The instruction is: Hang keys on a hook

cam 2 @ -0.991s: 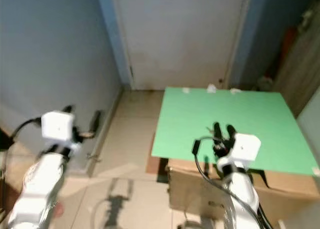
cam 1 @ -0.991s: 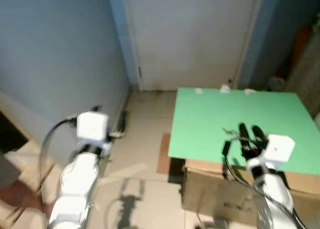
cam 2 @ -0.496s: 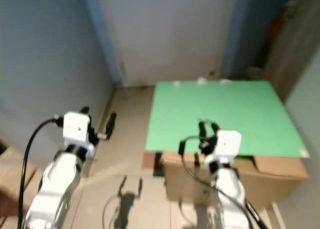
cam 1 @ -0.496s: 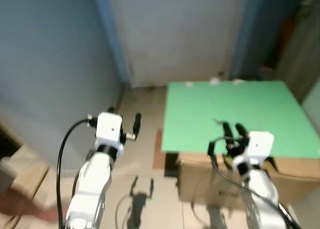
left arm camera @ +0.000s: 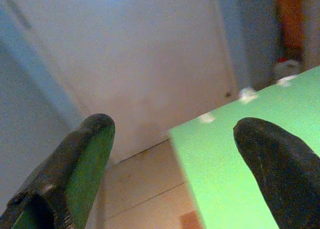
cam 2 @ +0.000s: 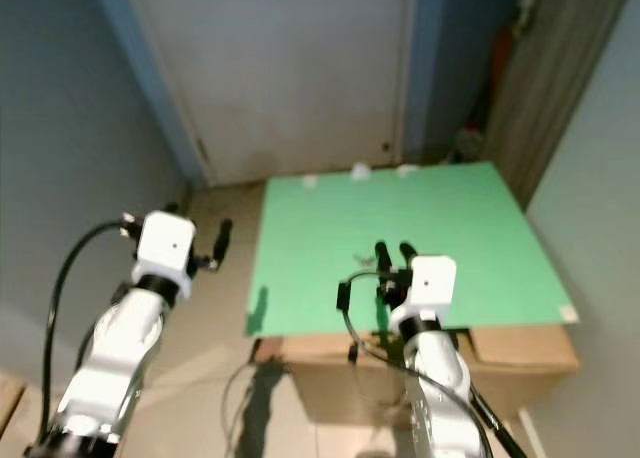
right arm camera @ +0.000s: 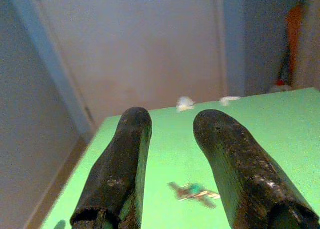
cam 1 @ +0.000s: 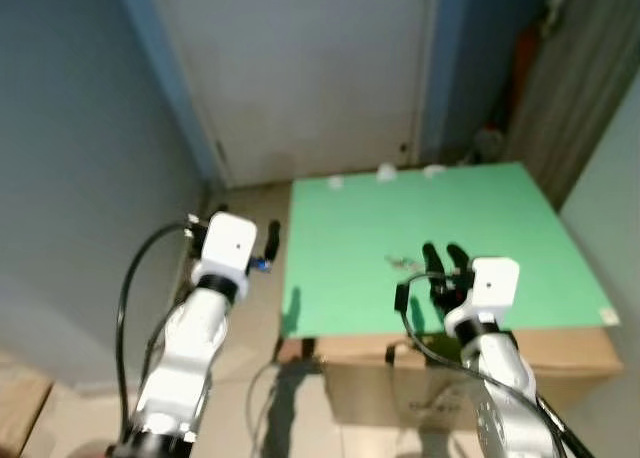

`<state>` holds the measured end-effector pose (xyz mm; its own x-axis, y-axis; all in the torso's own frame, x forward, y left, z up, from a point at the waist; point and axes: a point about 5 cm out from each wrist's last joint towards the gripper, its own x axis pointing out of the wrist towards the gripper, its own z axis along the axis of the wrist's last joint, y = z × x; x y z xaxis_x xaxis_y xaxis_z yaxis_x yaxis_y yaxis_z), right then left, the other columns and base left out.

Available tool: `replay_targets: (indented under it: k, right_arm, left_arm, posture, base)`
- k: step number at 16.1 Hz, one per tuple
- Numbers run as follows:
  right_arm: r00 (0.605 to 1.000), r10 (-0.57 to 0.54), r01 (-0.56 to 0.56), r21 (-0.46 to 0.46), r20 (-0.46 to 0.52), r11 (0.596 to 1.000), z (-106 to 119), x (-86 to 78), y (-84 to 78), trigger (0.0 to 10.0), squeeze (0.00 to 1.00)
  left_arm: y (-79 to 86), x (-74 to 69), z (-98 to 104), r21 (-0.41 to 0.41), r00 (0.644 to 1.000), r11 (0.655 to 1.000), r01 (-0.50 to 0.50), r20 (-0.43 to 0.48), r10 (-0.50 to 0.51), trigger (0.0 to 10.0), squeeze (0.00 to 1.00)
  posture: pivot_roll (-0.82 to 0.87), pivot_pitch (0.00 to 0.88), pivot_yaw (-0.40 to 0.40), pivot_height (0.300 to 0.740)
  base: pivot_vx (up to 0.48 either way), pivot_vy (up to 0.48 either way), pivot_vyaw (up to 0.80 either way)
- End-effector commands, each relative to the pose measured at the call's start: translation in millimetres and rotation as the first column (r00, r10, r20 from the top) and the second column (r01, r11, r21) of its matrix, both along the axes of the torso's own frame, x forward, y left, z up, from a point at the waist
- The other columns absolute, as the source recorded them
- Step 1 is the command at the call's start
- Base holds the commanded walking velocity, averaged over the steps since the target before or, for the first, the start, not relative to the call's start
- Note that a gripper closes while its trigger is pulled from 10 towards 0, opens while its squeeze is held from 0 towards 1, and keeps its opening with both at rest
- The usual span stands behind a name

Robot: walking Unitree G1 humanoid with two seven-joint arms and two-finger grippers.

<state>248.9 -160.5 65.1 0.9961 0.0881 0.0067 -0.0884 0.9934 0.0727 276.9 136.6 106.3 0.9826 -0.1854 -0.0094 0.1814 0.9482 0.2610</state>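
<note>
A small bunch of keys (right arm camera: 193,192) with a green tag lies flat on the green tabletop (cam 1: 480,203); in the head view the keys (cam 1: 400,263) sit just left of my right gripper's fingers. My right gripper (cam 1: 443,250) hovers high over the tabletop near its front edge, open, with nothing between its fingers (right arm camera: 125,159). My left gripper (left arm camera: 175,124) is raised beside the table's left edge, open wide and holding nothing; its white wrist box (cam 1: 231,244) is over the floor. I can make out no hook.
The green top rests on a cardboard box (cam 1: 450,378). A white door (cam 1: 300,68) stands behind it, and a blue-grey wall (cam 1: 70,158) runs along the left. A dark curtain (cam 1: 590,88) and a red object (cam 1: 527,43) are at the back right. White scraps (cam 1: 385,171) lie on the far table edge.
The camera has swung, so the table now sits nearer the middle. My left arm has come up towards the table's left edge. The right gripper stays by the keys.
</note>
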Motion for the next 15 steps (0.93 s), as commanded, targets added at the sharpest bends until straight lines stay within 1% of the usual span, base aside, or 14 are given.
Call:
replay_targets:
  k: [1, 3, 5, 6, 8, 11, 13, 15]
  right_arm:
    - [1.0, -0.015, 0.015, -0.013, -0.007, 1.0, -0.9, -0.1, -4.9, 10.0, 0.0]
    - [1.0, -0.011, 0.011, -0.015, -0.01, 1.0, -1.2, 0.6, -3.7, 10.0, 0.0]
    - [1.0, 0.0, -0.001, -0.027, -0.021, 1.0, -3.5, -0.5, -2.2, 10.0, 0.0]
    - [1.0, 0.003, -0.004, -0.031, -0.026, 1.0, -4.4, -1.1, -1.8, 10.0, 0.0]
    - [0.999, 0.013, -0.014, -0.036, -0.033, 0.999, -5.6, -0.7, -0.6, 10.0, 0.0]
    - [0.998, 0.032, -0.036, -0.067, -0.051, 0.997, -6.8, 7.5, 3.5, 10.0, 0.0]
    - [0.998, 0.042, -0.046, -0.07, -0.056, 0.997, -6.9, 9.7, 4.3, 10.0, 0.0]
    - [0.997, 0.054, -0.059, -0.078, -0.061, 0.995, -6.2, 10.0, 3.6, 10.0, 0.0]
  left_arm:
    - [-5.2, 1.2, -0.6, 0.005, 1.0, 1.0, 0.013, -0.011, -0.013, 10.0, 0.0]
    - [-8.4, 2.3, -3.4, 0.032, 0.999, 0.999, 0.026, -0.029, -0.025, 10.0, 0.0]
    - [-17.4, 4.9, -1.7, 0.044, 0.998, 0.997, 0.062, -0.026, -0.061, 10.0, 0.0]
    - [-20.9, 5.0, -0.8, 0.044, 0.997, 0.996, 0.072, -0.018, -0.071, 10.0, 0.0]
    - [-24.5, 5.0, -3.2, 0.029, 0.997, 0.997, 0.07, -0.045, -0.069, 10.0, 0.0]
    - [-24.3, 2.8, -6.6, -0.02, 0.996, 0.998, 0.056, -0.072, -0.057, 10.0, 0.0]
    - [-23.4, 3.8, -7.4, -0.042, 0.995, 0.998, 0.038, -0.089, -0.042, 10.0, 0.0]
    - [-14.8, 12.9, -12.9, -0.058, 0.993, 0.998, 0.018, -0.12, -0.025, 10.0, 0.0]
  posture:
    - [-0.2, 0.001, 0.128, 0.74]
    - [-0.2, 0.005, 0.127, 0.74]
    - [-0.19, 0.012, 0.124, 0.74]
    - [-0.19, 0.014, 0.122, 0.74]
    - [-0.19, 0.016, 0.121, 0.74]
    - [-0.17, 0.018, 0.109, 0.74]
    - [-0.17, 0.022, 0.105, 0.74]
    - [-0.17, 0.032, 0.094, 0.74]
  base:
    - [0.326, -0.349, 0.0]
    - [0.328, -0.347, 0.0]
    - [0.326, -0.349, 0.0]
    - [0.0, 0.0, 0.0]
    - [0.0, 0.0, 0.0]
    - [0.0, 0.0, 0.0]
    - [0.0, 0.0, 0.0]
    - [0.0, 0.0, 0.0]
